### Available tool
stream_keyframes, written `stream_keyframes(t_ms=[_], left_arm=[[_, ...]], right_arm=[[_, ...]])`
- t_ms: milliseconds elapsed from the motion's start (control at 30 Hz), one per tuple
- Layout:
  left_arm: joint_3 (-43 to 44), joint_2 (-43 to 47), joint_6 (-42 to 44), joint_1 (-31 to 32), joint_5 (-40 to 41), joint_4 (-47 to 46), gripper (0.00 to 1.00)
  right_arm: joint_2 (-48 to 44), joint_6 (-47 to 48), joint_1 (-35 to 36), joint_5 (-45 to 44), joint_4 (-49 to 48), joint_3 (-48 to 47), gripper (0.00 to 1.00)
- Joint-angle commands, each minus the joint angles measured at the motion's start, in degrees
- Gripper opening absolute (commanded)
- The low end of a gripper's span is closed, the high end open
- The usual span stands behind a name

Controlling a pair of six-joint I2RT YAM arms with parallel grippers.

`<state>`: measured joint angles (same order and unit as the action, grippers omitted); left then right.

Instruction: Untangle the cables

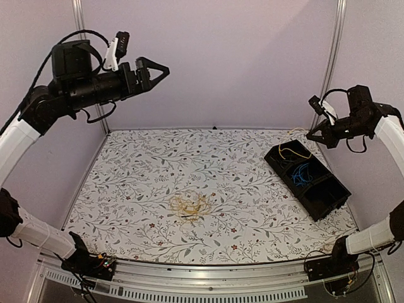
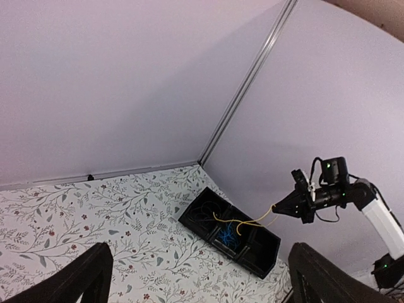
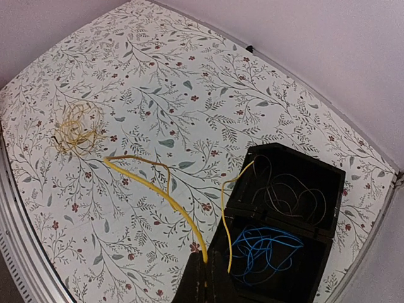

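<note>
One yellow cable (image 3: 170, 199) hangs clenched in the right gripper (image 3: 205, 278) above the bin (image 1: 325, 208) at 3 o'clock; left gripper (image 1: 161, 68) spread, empty.
The yellow tangle (image 1: 191, 207) lies near the table (image 1: 139, 164) centre, toward 6 o'clock. Strands look light, limp and snag-prone; best pinched at an outer loop.

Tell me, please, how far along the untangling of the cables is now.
Done: blue cables lie in one compartment of the black tray, thin greyish wires in another. In hand: the right gripper holds one yellow cable over the tray. Remaining: a yellow tangle lies on the table; the left gripper hangs open, empty.
</note>
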<state>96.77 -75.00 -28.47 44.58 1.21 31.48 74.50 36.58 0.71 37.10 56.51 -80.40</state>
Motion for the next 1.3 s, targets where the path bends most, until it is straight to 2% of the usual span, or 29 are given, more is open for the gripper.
stream_keyframes(t_ms=[0,167,367,533,667,800,900,1000,1067,1267], left_arm=[[-1.7,8.4,-5.4,0.0,6.9,-8.6,1.0],[-0.2,11.4,-7.5,0.5,13.9,-11.4,1.0],[7.7,8.2,-5.9,3.8,19.4,-11.3,1.0],[12.2,4.4,2.8,12.9,27.9,-17.1,1.0],[12.1,2.8,7.0,15.0,31.6,-20.4,1.0],[11.4,1.3,19.7,22.6,40.2,-28.6,1.0],[10.0,-1.1,37.4,30.4,50.3,-43.3,1.0],[8.6,-4.0,52.8,34.5,58.2,-58.9,1.0],[8.0,-4.8,56.1,35.1,59.5,-63.1,1.0],[4.0,-2.1,54.9,34.8,56.5,-63.2,1.0]], right_arm=[[-2.8,8.1,-4.9,-10.2,8.8,1.2,0.0],[-5.1,12.1,-6.4,-19.0,13.9,4.0,0.0],[-7.5,17.4,-7.0,-32.9,18.2,11.8,0.0],[-7.9,19.7,-8.6,-40.2,15.2,14.7,0.0],[-6.4,19.8,-8.9,-43.4,10.5,17.1,0.0],[-4.7,20.4,-9.0,-46.8,2.8,22.6,0.0],[-3.1,20.7,-9.0,-47.8,-2.7,24.4,0.0],[-0.6,20.1,-9.0,-46.1,-4.6,23.6,0.0],[1.3,19.3,-9.0,-44.4,-4.7,23.0,0.0],[5.7,18.5,-9.0,-41.6,-4.9,22.6,0.0]])
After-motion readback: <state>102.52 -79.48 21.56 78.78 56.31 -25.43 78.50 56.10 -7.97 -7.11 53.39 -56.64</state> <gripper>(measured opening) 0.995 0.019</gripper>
